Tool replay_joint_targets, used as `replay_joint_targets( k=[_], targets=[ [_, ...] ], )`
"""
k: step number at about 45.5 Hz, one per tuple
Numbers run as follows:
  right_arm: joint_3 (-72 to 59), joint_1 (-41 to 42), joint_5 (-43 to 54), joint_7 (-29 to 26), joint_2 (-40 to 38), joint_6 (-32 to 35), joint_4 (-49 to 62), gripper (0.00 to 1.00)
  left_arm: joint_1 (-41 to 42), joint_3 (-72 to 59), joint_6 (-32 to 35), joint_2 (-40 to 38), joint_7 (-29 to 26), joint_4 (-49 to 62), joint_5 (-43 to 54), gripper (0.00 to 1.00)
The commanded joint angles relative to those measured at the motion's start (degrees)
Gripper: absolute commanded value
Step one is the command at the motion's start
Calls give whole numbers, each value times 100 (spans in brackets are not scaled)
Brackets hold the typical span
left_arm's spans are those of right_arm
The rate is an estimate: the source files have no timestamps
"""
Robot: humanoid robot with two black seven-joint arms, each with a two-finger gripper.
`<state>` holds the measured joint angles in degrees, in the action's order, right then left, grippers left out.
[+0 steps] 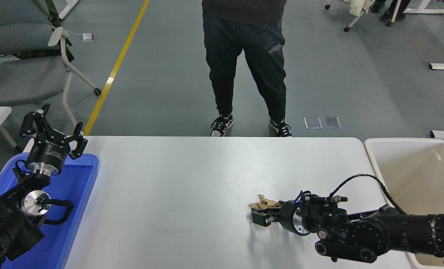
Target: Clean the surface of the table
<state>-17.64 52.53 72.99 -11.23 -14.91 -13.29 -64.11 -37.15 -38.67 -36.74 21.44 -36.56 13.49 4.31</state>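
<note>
The white table surface [177, 194] fills the middle of the head view. A crumpled brown paper wad [264, 204] is right of the centre. My right gripper [261, 216] reaches in from the right, low over the table, and is closed on the wad, which sticks out above its fingers. My left gripper [54, 130] is parked open and empty above the blue tray's far end at the lower left.
A blue plastic tray [80, 194] sits at the table's left end. A beige plastic tub [412, 168] stands off the right end. A person [244, 63] stands at the far side, and a grey chair [24, 67] is at the upper left.
</note>
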Motion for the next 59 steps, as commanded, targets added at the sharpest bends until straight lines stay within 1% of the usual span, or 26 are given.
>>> replay_joint_targets(
  k=[1, 5, 8, 9, 10, 17, 24, 31, 42, 59],
  targets=[
    [-11, -103, 207, 69, 6, -103, 30, 49, 6, 0, 0, 0, 0, 5, 0, 100],
    [-20, -112, 286, 69, 6, -112, 30, 48, -3, 0, 0, 0, 0, -4, 0, 100],
    [-20, -138, 312, 69, 6, -112, 30, 35, -3, 0, 0, 0, 0, 5, 0, 100],
    [-20, -147, 295, 95, -3, -103, 39, 21, -3, 0, 0, 0, 0, -4, 0, 100],
    [-11, -147, 269, 121, -3, -60, 47, 0, -3, 0, 0, 0, 0, -4, 0, 100],
    [-20, -173, 207, 236, -3, -33, 47, 0, -3, 0, 0, 0, 0, -4, 0, 100],
    [121, -112, 137, 227, -64, 196, 48, 0, -3, 0, 0, 0, 0, -4, 0, 100],
    [384, 55, -337, 236, -416, 222, -250, 0, -3, 0, 0, 0, 0, 5, 0, 100],
    [736, 582, -610, 262, -1356, 327, -1446, 0, -3, 0, 0, 0, 0, 5, 0, 100],
    [1211, 1452, -1357, 262, -2806, 608, -2624, 0, -3, 0, 0, 0, 0, -4, 0, 100]
  ],
)
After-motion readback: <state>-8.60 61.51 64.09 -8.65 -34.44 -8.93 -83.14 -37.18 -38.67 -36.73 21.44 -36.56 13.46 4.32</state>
